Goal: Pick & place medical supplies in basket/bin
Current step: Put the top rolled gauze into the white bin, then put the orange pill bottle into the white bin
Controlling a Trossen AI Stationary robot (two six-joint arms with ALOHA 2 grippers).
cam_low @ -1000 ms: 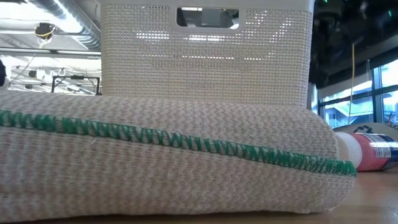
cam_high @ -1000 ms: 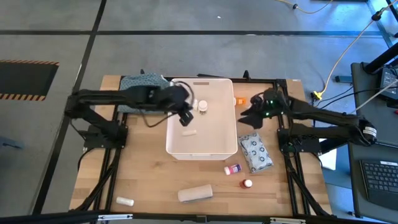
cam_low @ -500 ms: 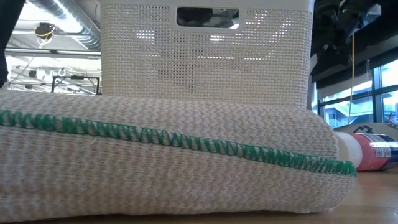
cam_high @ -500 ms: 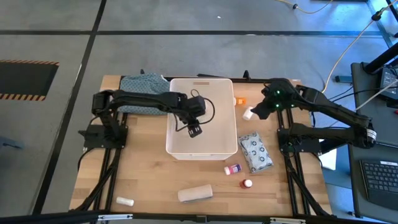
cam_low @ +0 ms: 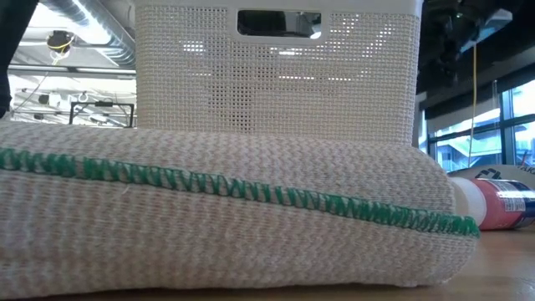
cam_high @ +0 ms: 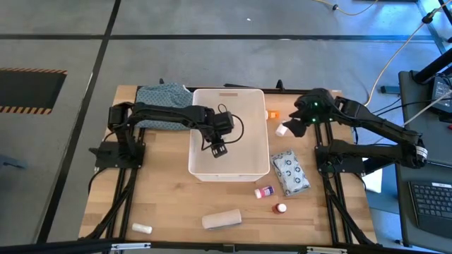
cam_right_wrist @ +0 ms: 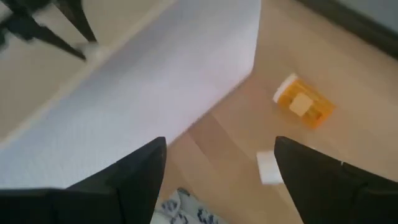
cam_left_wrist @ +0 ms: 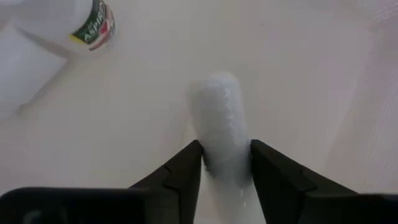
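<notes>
Reaching centre-frame into the white rectangular plastic tub [cam_high: 229, 166], the left gripper [cam_left_wrist: 226, 163] has lowered, fingers clamped on a small white gauze roll [cam_left_wrist: 219, 118]; release seems imminent. The right gripper [cam_right_wrist: 217, 163] has risen, partly open and empty.

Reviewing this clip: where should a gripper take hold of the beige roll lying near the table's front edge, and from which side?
Grip the beige roll across its middle, coming straight down from above. It lies flat on its side with bare table around it, so the fingers could close over its rounded sides.

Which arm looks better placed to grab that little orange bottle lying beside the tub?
The right. Its open gripper hovers close by the orange bottle, while the left gripper is inside the tub, around a white roll.
</notes>
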